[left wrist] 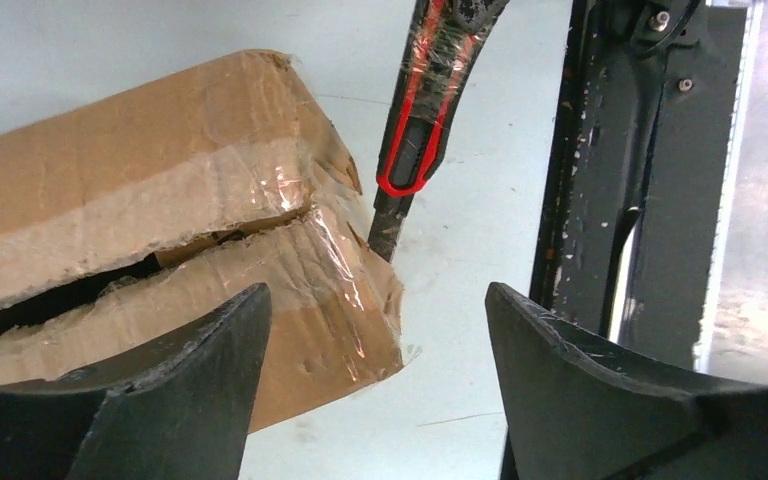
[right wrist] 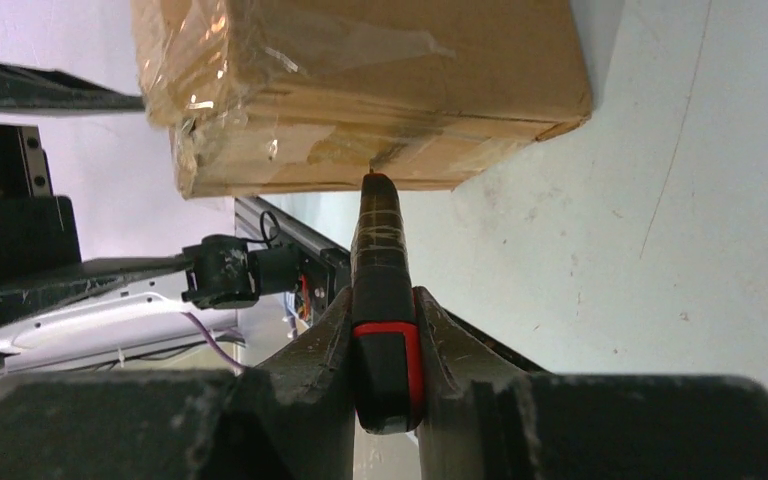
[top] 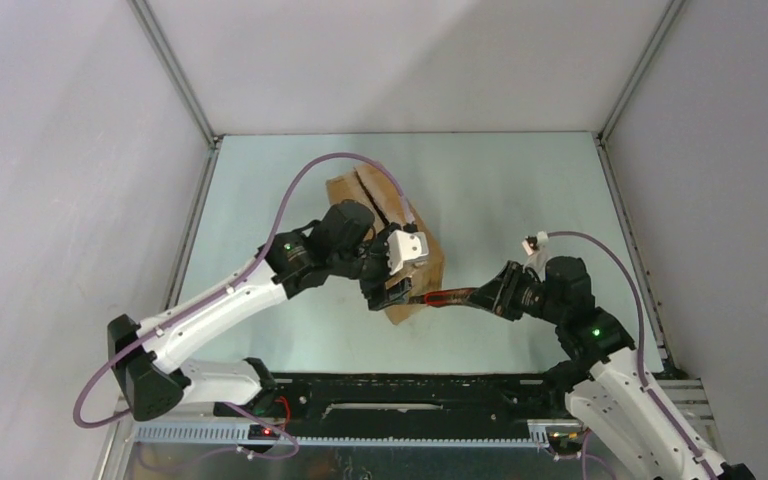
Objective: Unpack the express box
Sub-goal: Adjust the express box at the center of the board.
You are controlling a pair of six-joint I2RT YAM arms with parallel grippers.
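**Knife at the box's taped end, my other gripper spread to steady it**

From above, the box [top: 355, 195] lies slanted on the table [top: 520, 190]. My left gripper [top: 388, 292] hangs over the box's near end. My right gripper [top: 485, 295], to the right of the box, is clenched on a red-and-black knife [top: 448, 297] aimed at that end, I judge to slit the tape. My left wrist view shows my left jaws spread wide and grasping nothing, one finger [left wrist: 190, 370] over the box's end and the other beside it; I think this braces the box against the blade's push. The flap seam gapes dark, with tape bridging it at the end, and I cannot see what is inside. In my right wrist view the knife tip meets the box's end below the crumpled tape; whether it touches I can't tell.
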